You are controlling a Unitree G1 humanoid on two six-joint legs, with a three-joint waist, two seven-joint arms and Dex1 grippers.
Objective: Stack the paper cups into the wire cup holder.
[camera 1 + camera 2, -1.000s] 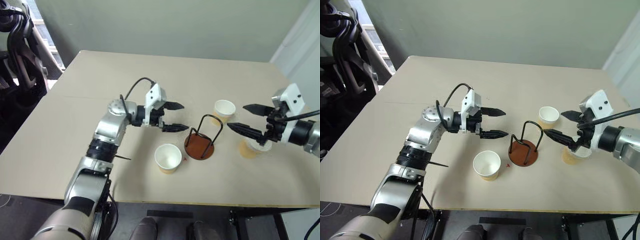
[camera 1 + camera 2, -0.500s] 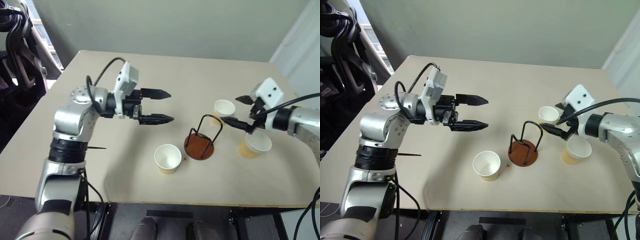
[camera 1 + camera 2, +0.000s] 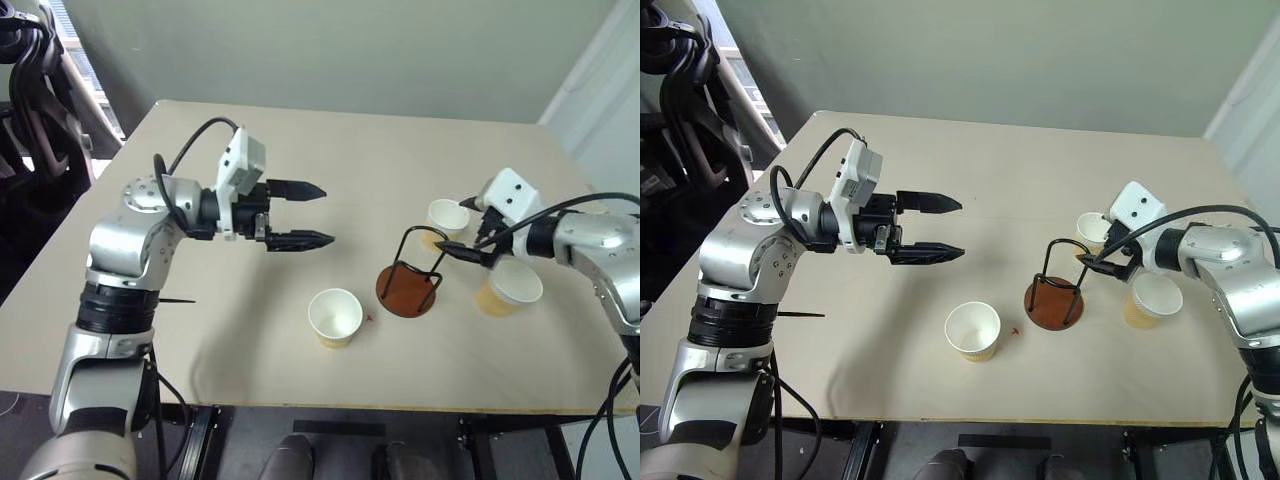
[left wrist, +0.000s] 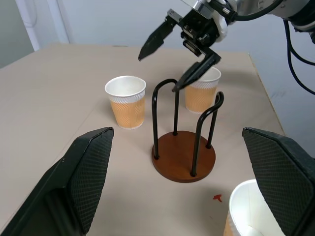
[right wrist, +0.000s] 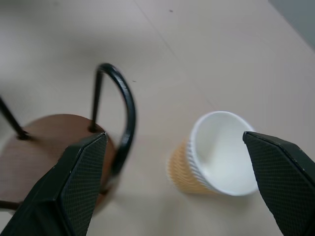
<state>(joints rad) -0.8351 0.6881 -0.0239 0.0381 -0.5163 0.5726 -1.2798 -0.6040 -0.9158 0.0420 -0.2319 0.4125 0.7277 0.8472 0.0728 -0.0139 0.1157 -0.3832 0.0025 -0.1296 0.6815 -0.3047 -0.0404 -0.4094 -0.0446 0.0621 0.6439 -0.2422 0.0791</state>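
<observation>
I've got my right gripper [image 3: 461,228] spread wide and empty at centre right, beside the wire cup holder [image 3: 409,280], probably for the far paper cup [image 3: 447,219], while my left gripper [image 3: 310,213], likewise agape and empty, waits clear at centre left.

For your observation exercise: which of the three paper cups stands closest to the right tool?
The far cup, behind the wire cup holder: the open right tool hovers right beside it. The cup at the right stands a little farther off, and the front cup lies beyond the holder.
</observation>
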